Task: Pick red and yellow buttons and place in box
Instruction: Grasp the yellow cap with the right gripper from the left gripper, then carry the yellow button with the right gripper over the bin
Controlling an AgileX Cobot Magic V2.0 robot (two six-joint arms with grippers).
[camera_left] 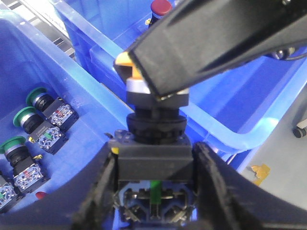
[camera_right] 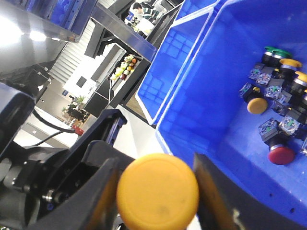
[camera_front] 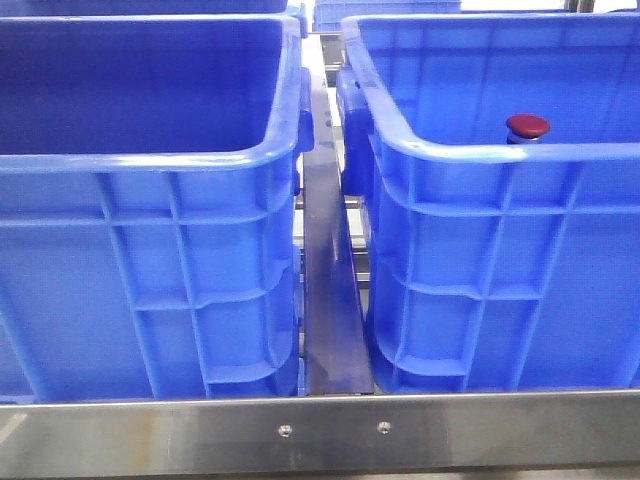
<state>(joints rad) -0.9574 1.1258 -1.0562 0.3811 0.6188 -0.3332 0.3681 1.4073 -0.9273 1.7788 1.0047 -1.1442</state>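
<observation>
In the front view two large blue crates fill the frame: the left crate and the right crate, with a metal rail in the gap between them and a steel bar along the lower edge. Just above the near rim of the right crate, right of centre, the dark red cap of a red button shows. Neither arm appears in this view.

In the left wrist view the left gripper holds a yellow button by its black square body, one finger on each side — the jaws are narrow and pressed on it. The orange-yellow cap peeks out at upper centre, partly hidden by a dark finger of the other gripper that lies across it. At the left of the frame, inside a blue crate, lie green buttons in a row. A red cap shows at the top edge.

In the right wrist view the right gripper has its two fingers close on both sides of the same yellow cap, low in the centre. Whether they really press it, one cannot tell. At the right of the frame a blue crate holds a heap of buttons — yellow, green, and one red lying near the lower right.
</observation>
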